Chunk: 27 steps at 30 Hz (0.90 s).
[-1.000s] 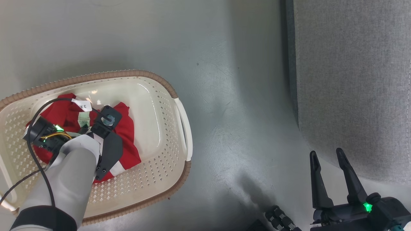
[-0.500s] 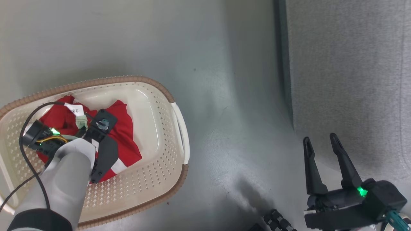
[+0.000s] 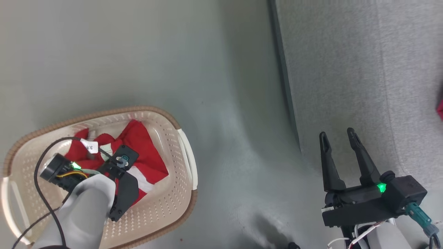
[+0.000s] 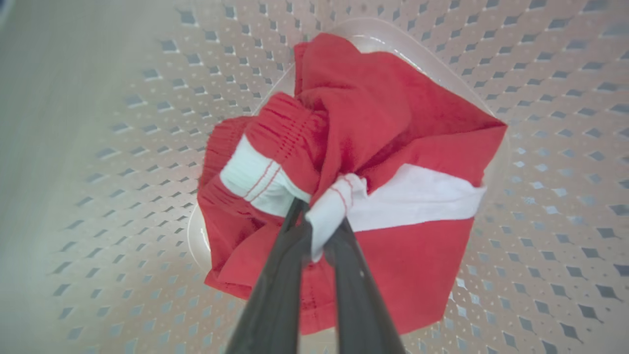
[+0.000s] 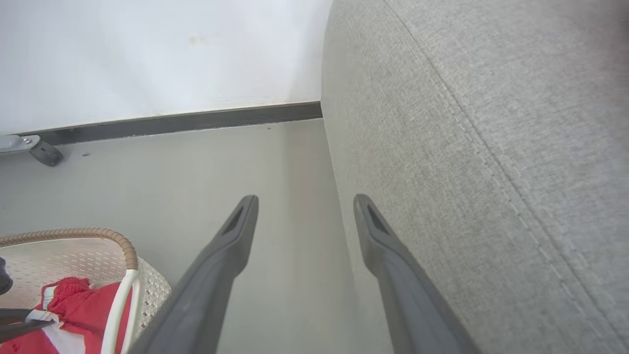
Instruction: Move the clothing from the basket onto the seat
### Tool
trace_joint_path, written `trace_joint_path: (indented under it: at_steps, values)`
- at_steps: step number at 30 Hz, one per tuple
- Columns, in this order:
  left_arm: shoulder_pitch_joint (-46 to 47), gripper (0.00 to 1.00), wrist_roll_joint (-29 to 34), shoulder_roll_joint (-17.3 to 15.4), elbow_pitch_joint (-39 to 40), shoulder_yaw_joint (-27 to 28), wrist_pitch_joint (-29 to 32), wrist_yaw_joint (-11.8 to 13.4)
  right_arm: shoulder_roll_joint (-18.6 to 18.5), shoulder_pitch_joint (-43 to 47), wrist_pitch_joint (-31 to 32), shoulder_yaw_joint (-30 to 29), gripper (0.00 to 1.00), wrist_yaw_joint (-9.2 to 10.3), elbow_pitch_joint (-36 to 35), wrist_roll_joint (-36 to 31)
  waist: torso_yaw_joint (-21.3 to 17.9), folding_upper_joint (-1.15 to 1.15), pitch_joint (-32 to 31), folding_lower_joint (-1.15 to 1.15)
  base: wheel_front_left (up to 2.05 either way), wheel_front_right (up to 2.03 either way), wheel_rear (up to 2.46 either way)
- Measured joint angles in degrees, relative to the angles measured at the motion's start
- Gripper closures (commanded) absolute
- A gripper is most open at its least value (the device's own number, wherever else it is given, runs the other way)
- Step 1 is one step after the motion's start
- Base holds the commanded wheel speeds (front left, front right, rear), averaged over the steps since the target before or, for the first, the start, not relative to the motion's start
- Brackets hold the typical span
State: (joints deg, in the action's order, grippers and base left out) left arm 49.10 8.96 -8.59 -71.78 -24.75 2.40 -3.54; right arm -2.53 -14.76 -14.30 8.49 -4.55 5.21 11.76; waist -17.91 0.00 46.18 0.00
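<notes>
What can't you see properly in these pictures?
Head view: the red patch over the seat is cut off by the right edge.
Head view: the white label has writing too small to read.
Left wrist view: the left tool and bunched clothing hide any garments underneath.

glossy plastic basket [image 3: 166,207], soft cloth clothing [image 3: 145,159], matt woven seat [image 3: 346,69].

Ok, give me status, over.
Left gripper shut on clothing, inside basket. Right gripper open, empty, at seat edge. Bare floor between basket and seat.
</notes>
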Motion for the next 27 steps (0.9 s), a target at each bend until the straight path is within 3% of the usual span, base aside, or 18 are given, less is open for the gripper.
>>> trace_joint_path:
  at_steps: [11, 27]
  values:
    - [-3.80, 1.00, -1.75, 2.53, -0.04, 0.19, -5.87, -0.57, -0.01, -1.23, 0.00, -1.46, 0.00, -0.51, 5.30, 0.41, 1.18, 0.00, -8.86, 0.00, 0.00, 0.00, 0.00]
    - [-10.50, 1.00, -5.46, 4.20, 0.67, 1.98, -15.21, -1.60, -0.23, -0.18, 0.00, -3.13, 0.00, -1.49, 11.06, 0.43, 6.32, 0.00, -22.16, -0.01, 0.00, 0.00, 0.00]
